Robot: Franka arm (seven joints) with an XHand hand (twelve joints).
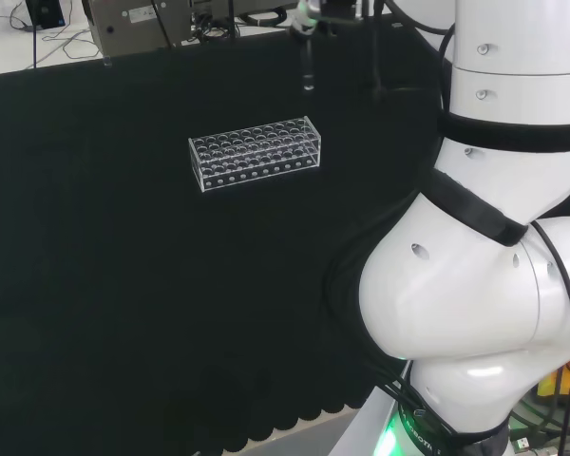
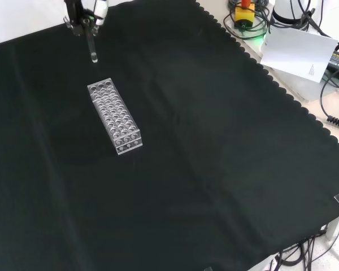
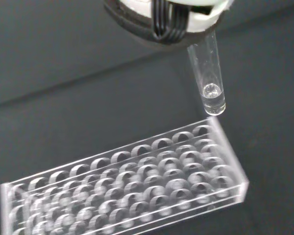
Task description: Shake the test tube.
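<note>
A clear test tube (image 2: 92, 48) hangs upright in the air, its top held in the hand (image 2: 85, 14) at the upper left of the front view. The wrist view shows a little clear liquid in the round bottom of the test tube (image 3: 209, 78), which sticks out below the hand (image 3: 161, 19). The clear plastic rack (image 2: 114, 116) lies on the black cloth below and in front of the tube, with no tubes in its holes. In the head view the test tube (image 1: 308, 71) hangs under the hand (image 1: 309, 14), above and to the right of the rack (image 1: 255, 152).
The arm's white links (image 1: 484, 237) stand at the right of the head view. In the front view a white sheet (image 2: 296, 48), a yellow box (image 2: 243, 14) and cables lie beyond the cloth's scalloped edge. Grey equipment (image 1: 133, 24) stands behind the bench.
</note>
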